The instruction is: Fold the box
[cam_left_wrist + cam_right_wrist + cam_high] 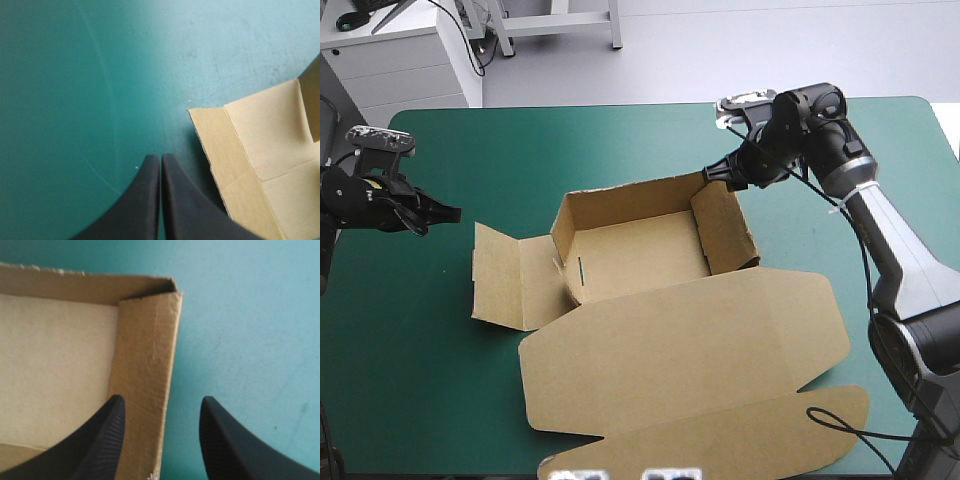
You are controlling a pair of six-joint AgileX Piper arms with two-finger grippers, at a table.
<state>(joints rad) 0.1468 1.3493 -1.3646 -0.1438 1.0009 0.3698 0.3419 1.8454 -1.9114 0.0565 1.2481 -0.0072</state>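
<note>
The teal-green cover (420, 400) carries the brown box (640, 255) at frame centre, tray up, lid flat below. The right gripper (718, 176), fingers spread, straddles its upper-right wall. The left gripper (448, 212), fingers pressed together, is at mid-left, clear of the box.

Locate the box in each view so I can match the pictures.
High view: the box mid-table, an open tray, lid flat.
Left wrist view: its flat side flap, beside the shut left gripper.
Right wrist view: its side wall, between the fingers of the open right gripper.
Shared landmark: the teal-green cover.
</note>
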